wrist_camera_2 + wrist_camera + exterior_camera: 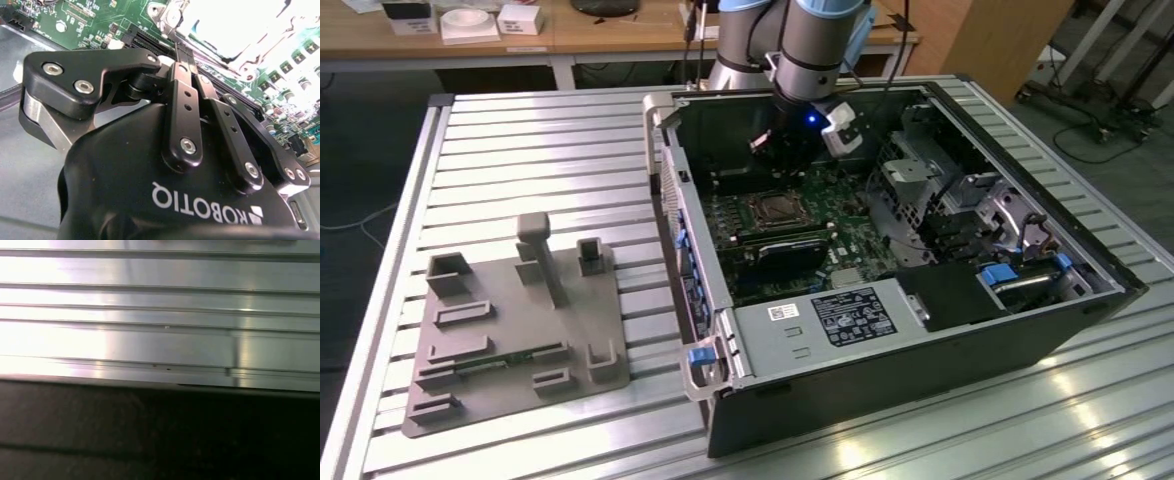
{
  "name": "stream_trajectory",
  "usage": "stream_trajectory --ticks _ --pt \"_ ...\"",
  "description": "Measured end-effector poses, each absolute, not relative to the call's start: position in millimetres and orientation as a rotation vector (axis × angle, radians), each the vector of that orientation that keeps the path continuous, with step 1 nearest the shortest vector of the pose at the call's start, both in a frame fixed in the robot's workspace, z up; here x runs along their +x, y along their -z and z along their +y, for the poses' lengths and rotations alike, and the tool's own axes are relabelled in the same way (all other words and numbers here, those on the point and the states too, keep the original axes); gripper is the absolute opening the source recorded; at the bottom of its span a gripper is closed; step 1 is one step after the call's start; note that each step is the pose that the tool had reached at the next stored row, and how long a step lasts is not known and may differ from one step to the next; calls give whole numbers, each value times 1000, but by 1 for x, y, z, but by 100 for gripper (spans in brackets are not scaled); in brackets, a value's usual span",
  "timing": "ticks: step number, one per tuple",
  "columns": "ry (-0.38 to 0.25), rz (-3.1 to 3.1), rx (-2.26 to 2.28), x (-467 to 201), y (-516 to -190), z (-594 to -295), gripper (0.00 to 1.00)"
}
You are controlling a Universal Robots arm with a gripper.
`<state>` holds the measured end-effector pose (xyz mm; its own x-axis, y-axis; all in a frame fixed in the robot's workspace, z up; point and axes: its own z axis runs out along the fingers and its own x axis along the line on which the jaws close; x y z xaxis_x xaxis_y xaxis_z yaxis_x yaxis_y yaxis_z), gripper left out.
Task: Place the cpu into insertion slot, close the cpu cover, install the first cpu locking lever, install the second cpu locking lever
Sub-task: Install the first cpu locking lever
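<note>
The black claw (781,150) hangs inside the open computer case (894,330), above the green circuit board (834,195); it's clenched, with nothing in it. Just below it in the exterior view sits the insertion slot (767,212), a square socket with a silvery metal rim. In the second wrist view, matte black linkage bars with shiny screws crowd the front, and the socket's bright metal frame (240,30) glares beyond. On the ribbed aluminium desk (534,150) rests a grey moulded fixture (520,330).
</note>
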<state>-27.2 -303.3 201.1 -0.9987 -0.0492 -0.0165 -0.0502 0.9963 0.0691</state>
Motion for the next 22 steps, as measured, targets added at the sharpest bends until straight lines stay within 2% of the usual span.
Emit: stream_trajectory --ticks 22 --pt "-79 3134 -77 -27 -200 -304 11"
